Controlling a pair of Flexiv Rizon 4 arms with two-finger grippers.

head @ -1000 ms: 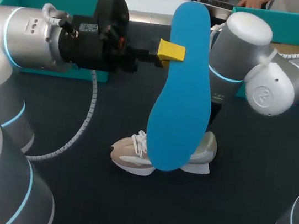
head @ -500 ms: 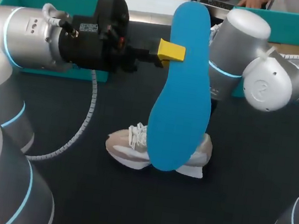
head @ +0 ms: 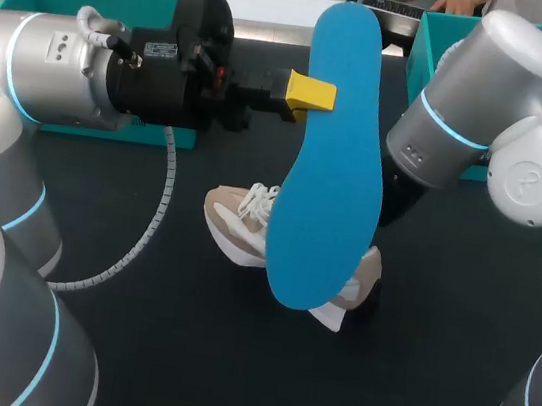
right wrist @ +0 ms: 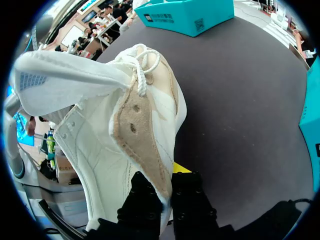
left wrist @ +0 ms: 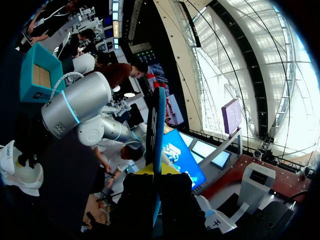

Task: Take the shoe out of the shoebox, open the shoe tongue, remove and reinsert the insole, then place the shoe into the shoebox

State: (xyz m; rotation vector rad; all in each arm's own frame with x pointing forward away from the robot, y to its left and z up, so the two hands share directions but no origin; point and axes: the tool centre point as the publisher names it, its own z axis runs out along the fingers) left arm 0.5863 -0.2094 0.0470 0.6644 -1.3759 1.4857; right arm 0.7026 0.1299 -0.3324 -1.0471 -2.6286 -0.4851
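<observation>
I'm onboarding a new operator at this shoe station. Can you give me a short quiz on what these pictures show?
1. True or false: the blue insole sits inside the shoe.
2. What does the right claw grip? A) the shoe B) the insole C) a shoebox wall
3. Fill in: the left claw holds the insole ____ the table (on / above).

Key: 1 false; 2 A; 3 above.
</observation>
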